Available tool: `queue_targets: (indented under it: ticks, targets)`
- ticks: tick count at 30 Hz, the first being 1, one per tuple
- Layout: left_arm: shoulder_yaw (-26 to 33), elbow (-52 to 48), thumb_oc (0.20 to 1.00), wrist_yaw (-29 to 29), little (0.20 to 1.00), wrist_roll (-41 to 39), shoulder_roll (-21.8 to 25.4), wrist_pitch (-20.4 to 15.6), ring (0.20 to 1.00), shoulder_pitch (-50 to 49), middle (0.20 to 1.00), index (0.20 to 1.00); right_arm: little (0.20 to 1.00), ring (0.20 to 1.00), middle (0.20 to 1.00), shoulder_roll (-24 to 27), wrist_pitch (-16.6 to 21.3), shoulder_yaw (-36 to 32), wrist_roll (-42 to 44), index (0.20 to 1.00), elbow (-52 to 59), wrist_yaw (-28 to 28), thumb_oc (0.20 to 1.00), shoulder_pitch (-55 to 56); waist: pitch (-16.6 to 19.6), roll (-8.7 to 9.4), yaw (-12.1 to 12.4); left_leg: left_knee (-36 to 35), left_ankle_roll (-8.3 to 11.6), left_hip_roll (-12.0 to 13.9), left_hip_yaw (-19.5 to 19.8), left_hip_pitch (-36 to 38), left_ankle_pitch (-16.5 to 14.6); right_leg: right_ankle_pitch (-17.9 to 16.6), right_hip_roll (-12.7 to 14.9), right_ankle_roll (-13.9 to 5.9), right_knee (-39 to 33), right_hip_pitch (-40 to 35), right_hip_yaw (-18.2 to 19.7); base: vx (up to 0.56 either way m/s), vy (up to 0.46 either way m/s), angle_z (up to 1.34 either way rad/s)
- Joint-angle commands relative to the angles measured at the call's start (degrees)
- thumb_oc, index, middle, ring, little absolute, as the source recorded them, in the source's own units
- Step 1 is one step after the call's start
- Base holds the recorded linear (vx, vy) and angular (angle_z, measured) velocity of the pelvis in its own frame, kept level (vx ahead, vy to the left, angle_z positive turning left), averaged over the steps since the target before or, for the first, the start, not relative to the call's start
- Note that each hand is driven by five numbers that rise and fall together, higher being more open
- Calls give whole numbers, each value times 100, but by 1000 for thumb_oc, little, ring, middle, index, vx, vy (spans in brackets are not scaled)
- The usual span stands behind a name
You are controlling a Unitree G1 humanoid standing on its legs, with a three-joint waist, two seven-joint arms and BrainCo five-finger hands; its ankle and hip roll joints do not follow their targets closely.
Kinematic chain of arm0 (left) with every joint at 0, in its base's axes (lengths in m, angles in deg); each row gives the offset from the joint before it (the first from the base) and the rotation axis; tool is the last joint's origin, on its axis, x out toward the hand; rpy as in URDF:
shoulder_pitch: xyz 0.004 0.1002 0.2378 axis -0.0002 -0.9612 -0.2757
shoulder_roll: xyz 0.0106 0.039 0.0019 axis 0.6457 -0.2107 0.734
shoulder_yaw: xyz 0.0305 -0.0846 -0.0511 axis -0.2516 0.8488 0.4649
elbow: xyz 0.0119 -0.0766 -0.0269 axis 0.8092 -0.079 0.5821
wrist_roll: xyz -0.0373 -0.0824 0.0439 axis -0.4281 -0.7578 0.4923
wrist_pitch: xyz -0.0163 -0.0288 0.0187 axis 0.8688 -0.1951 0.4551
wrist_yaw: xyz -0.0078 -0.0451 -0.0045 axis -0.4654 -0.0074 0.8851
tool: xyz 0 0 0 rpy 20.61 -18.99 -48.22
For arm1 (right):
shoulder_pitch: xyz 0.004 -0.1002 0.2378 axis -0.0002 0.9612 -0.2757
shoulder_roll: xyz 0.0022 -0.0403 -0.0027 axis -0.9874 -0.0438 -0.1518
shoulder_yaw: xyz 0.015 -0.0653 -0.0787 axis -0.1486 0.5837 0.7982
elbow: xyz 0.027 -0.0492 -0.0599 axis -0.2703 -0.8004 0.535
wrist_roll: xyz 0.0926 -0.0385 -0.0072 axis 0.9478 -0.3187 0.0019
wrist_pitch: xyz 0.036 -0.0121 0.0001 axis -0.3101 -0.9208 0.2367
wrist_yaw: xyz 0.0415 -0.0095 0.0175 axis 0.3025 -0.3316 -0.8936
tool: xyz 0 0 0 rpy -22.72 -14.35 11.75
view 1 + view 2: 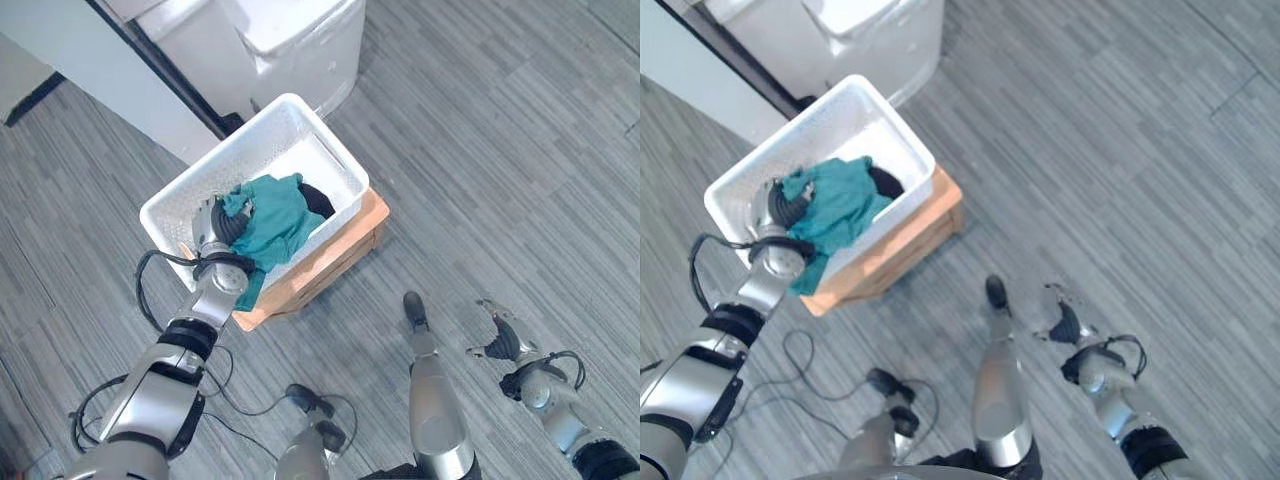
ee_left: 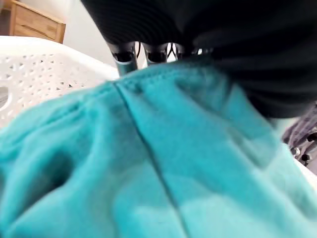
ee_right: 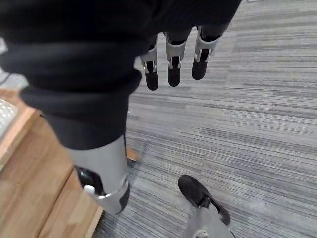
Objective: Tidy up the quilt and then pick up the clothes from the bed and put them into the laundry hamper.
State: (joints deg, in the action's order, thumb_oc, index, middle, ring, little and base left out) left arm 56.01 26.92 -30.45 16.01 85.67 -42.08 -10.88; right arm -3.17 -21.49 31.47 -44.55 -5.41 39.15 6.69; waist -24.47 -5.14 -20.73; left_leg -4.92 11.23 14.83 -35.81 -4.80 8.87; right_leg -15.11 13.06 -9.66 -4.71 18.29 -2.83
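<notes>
Right hand [image 1: 500, 340] low at near right over grey floor [image 1: 480, 150], fingers [image 3: 172, 67] relaxed, empty. Left hand [image 1: 212, 228] at near-left end of white laundry hamper [image 1: 290, 125] on wooden stand [image 1: 340, 255], buried in teal clothes [image 1: 280, 215]; grip unclear. Dark garment [image 1: 318, 202] beyond. Left wrist view: teal fabric up close against hand. Far: white cabinet [image 1: 270, 40].

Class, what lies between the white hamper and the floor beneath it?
In the left eye view, a low wooden stand lies between them: the white hamper rests on it, holding the teal garment.
</notes>
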Motion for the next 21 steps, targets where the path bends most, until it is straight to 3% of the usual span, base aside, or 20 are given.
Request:
queue_targets:
  ticks: [1, 4, 10, 16, 18, 21]
  targets:
    - [516, -109, 1000, -1, 1000, -629, 262, -328, 1000, 266, 1000, 1000, 1000, 1000, 1000, -132, 25, -6, 148, 1000, -34, 105, 1000, 52, 345, 183, 133, -8, 374, 335, 479, 138, -229, 647, 184, -534, 29, 83, -209, 31, -11, 12]
    - [749, -587, 1000, -21, 1000, -879, 252, -455, 1000, -104, 1000, 1000, 1000, 1000, 1000, -104, -2, -16, 89, 1000, -112, -13, 1000, 96, 490, 158, 252, -8, 327, 338, 451, 229, -119, 591, 202, -534, 50, -61, -314, 9, -39, 13]
    - [1280, -1570, 1000, -21, 1000, -1479, 221, -776, 1000, -926, 1000, 1000, 1000, 1000, 1000, -123, -56, -76, 87, 1000, -457, -262, 1000, 178, 970, 114, 542, -8, 281, 262, 611, 711, -301, 776, 286, -514, 42, -780, -534, 95, -33, 22]
    - [1801, -2258, 1000, -326, 1000, -2125, -145, -974, 1000, -2249, 1000, 1000, 1000, 1000, 1000, -441, -257, -260, 290, 1000, -1616, -323, 1000, 118, 1351, 117, 874, -8, 198, 197, 845, 1070, -454, 920, 312, -452, 40, -1381, -751, 55, -9, 23]
    - [1921, -2389, 1000, -474, 1000, -2069, -387, -860, 1000, -2904, 1000, 1000, 1000, 1000, 1000, -568, -306, -348, 380, 1000, -2004, -356, 1000, 95, 1455, 155, 962, -8, 157, 174, 924, 1113, -459, 923, 306, -430, 28, -1484, -766, 12, -19, 13]
    - [1920, -1459, 1000, -765, 1000, -1616, -683, -505, 1000, -3580, 1000, 1000, 1000, 1000, 1000, -756, -348, -347, 386, 1000, -2644, -467, 1000, -65, 1588, 183, 1090, -8, 121, 148, 974, 1179, -497, 937, 334, -415, 21, -1599, -824, -11, 14, 18]
